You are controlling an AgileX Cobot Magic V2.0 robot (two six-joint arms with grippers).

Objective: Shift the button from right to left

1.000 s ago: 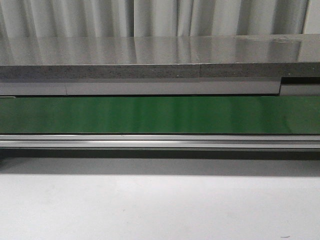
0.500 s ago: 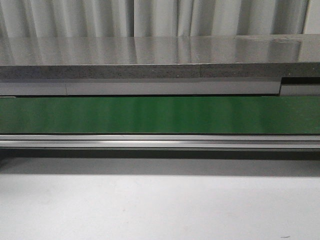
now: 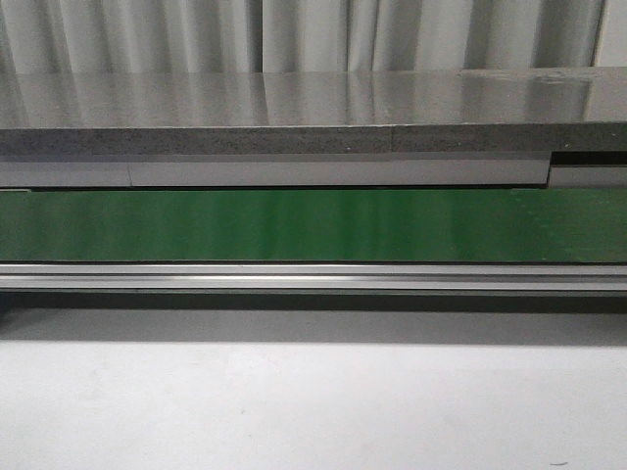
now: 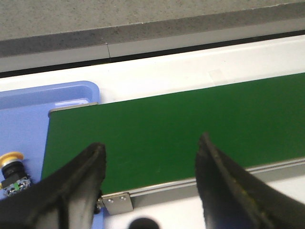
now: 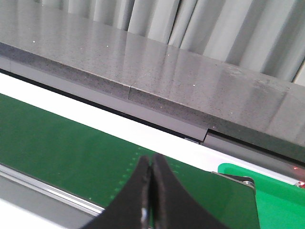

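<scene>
A button (image 4: 12,168) with a round orange-yellow cap and black body lies in the blue tray (image 4: 28,119), seen only in the left wrist view, beside the end of the green belt (image 4: 181,129). My left gripper (image 4: 150,148) hangs open over that belt end, nothing between its fingers, the button off to one side of one finger. My right gripper (image 5: 151,161) is shut with nothing in it, above the green belt (image 5: 62,148) near its other end. No gripper shows in the front view.
The green belt (image 3: 313,223) runs across the front view with an aluminium rail (image 3: 313,277) in front and a grey stone counter (image 3: 313,117) behind. A green tray (image 5: 276,195) sits at the belt end in the right wrist view. White tabletop (image 3: 313,401) lies in front.
</scene>
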